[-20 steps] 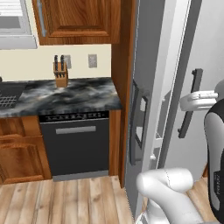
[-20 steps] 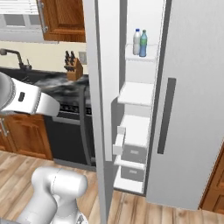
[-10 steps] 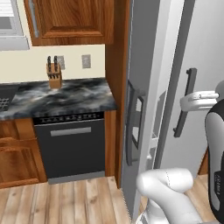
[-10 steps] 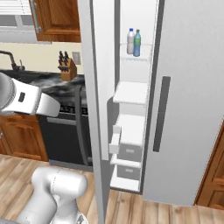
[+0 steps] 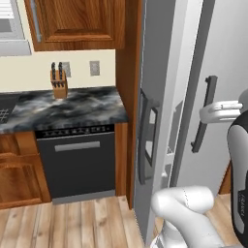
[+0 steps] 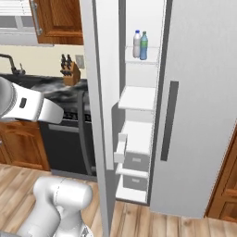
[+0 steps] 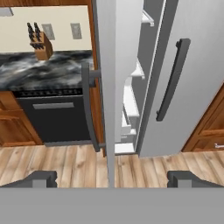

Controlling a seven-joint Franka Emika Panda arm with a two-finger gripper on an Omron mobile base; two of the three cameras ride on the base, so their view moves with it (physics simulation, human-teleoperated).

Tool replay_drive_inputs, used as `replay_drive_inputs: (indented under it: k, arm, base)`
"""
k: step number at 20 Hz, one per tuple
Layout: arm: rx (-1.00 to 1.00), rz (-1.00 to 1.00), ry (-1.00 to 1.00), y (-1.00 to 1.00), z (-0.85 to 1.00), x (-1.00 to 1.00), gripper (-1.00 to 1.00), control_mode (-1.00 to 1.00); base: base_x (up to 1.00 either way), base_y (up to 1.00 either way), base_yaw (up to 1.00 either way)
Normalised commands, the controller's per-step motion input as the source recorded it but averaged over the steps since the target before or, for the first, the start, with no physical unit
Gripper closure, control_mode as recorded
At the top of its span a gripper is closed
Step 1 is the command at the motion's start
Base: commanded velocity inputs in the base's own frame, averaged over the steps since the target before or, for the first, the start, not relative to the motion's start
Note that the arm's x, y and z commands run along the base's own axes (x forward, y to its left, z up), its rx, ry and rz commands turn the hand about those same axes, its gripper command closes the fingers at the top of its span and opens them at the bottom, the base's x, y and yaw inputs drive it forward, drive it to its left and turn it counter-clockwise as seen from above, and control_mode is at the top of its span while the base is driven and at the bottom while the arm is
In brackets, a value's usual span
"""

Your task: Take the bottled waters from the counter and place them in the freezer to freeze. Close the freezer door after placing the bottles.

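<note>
Facing the freezer door (image 7: 106, 87) edge-on at frame centre, the gripper (image 7: 112, 178) is held level with fingers spread wide, nothing clamped. Both bottled waters (image 6: 140, 45) are seen on the freezer (image 6: 139, 99) top shelf, upper centre; the door stands ajar.

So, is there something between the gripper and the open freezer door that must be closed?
Nothing visible does. The open gripper faces the edge of the freezer door, with bare wooden floor between them.

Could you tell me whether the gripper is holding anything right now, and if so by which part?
Nothing is held. In the hand view the gripper is open with nothing between its fingertips, and in the right base view both bottled waters stand on a freezer shelf.
</note>
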Motion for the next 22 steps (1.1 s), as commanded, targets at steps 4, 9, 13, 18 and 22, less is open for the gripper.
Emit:
replay_drive_inputs:
  k: [4, 9, 13, 18, 22]
  arm:
    - [0.0, 0.0, 0.0, 0.0, 0.0, 0.0, -1.0, 1.0]
    - [0.0, 0.0, 0.0, 0.0, 0.0, 0.0, -1.0, 1.0]
    - [0.0, 0.0, 0.0, 0.0, 0.0, 0.0, -1.0, 1.0]
    - [0.0, 0.0, 0.0, 0.0, 0.0, 0.0, -1.0, 1.0]
    - [0.0, 0.0, 0.0, 0.0, 0.0, 0.0, -1.0, 1.0]
  base:
    - [0.39, 0.0, 0.0]
    - [0.51, 0.04, 0.0]
    - [0.4, 0.0, 0.0]
    - [0.31, 0.01, 0.0]
    - [0.25, 0.01, 0.0]
